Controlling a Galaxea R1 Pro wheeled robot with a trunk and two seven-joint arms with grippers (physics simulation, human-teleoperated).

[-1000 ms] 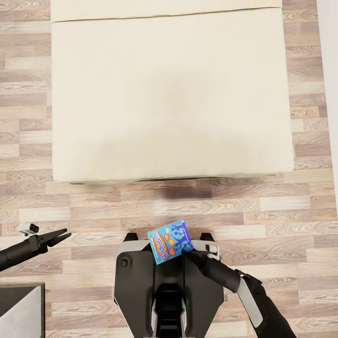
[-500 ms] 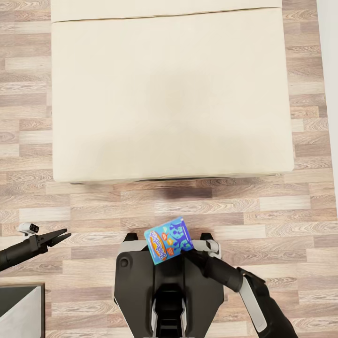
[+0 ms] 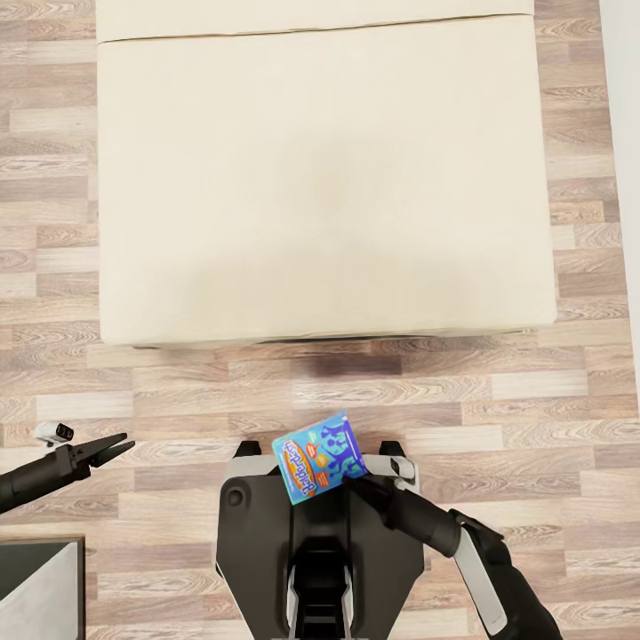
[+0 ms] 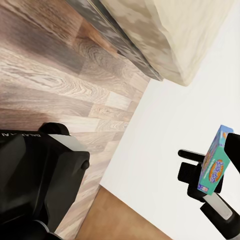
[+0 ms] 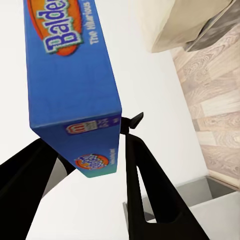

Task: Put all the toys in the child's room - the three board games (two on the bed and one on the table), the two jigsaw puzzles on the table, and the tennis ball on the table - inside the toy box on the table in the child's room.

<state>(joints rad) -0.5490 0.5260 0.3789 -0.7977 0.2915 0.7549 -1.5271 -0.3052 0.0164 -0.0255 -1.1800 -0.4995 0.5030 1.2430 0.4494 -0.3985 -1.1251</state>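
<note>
One board game (image 3: 320, 454), a thin blue box with orange lettering, sits in the lower middle of the head view, tilted, above the robot's dark base (image 3: 267, 542) and over the plank floor (image 3: 498, 400). The right claw (image 3: 363, 474) pinches it at its lower right corner. In the right wrist view the box (image 5: 75, 85) fills the upper left of the frame, with one dark finger on each side of its short end, so the claw is pressed against the box. The left wrist view shows the same box (image 4: 215, 161) edge-on at the right of the frame, held up by the black claw (image 4: 202, 172).

Just above the box in the head view there is a strip of bare floor, and beyond it the near edge of the bed (image 3: 320, 178) runs straight across the frame. The cream bed top takes up the upper middle, with a thin seam line near the top edge. Floor strips run down both sides of the bed, narrower at the right, where a pale wall (image 3: 625, 178) stands along the frame edge.

The left claw (image 3: 120, 446) is at the lower left of the head view, well apart from the box, with its two thin fingers slightly spread and nothing between them. In the lower left corner a grey surface with a dark rim (image 3: 40, 582) shows.
</note>
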